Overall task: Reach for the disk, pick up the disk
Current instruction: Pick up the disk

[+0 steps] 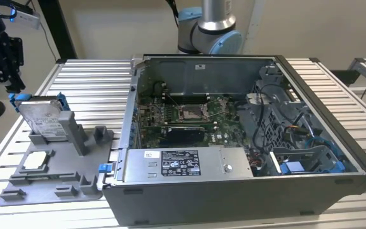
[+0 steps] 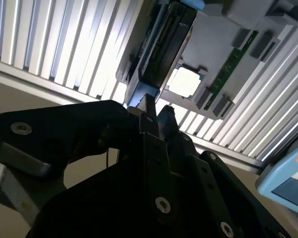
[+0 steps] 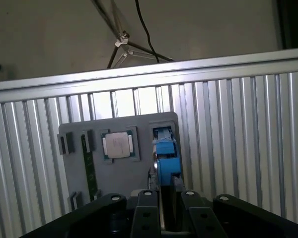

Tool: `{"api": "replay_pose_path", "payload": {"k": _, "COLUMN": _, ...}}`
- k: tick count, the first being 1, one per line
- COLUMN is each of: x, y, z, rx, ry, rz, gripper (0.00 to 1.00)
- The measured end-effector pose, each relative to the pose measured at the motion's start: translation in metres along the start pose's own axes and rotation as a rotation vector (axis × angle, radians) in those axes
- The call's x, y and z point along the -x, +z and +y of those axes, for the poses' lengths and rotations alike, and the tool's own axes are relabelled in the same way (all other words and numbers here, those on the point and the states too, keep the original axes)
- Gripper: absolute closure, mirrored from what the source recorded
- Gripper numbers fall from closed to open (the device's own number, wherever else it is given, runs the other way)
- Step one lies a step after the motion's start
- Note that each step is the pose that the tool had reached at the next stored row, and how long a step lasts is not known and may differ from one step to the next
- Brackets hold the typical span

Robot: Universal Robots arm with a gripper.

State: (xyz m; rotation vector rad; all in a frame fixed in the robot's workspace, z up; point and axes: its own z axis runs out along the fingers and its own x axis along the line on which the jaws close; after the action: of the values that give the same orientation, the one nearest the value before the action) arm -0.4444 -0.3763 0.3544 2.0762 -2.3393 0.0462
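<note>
Silver-grey metal with bright blue rails, the disk (image 1: 43, 119) stands on edge, tilted, at the far end of a grey holder tray (image 1: 49, 193) near the ribbed metal table's (image 1: 87, 76) corner on the exterior view's left. The black gripper (image 1: 15, 88) hangs just above the disk's upper corner, its fingers (image 2: 148, 113) slightly apart. A square chip (image 1: 35, 160) lies in the tray, near the disk.
</note>
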Motion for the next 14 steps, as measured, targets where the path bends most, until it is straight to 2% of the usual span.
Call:
{"api": "replay_pose_path", "payload": {"k": 2, "x": 0.0000, "y": 0.0000, "z": 0.0000, "rx": 0.0000, "ry": 0.000, "rz": 0.0000, "gripper": 1.00}}
{"api": "replay_pose_path", "payload": {"k": 3, "x": 0.0000, "y": 0.0000, "z": 0.0000, "rx": -0.0001, "ry": 0.000, "rz": -0.0001, "gripper": 0.00}}
{"api": "replay_pose_path", "payload": {"k": 14, "x": 0.0004, "y": 0.0003, "z": 0.0001, "rx": -0.0004, "ry": -0.013, "rz": -0.0001, "gripper": 0.00}}
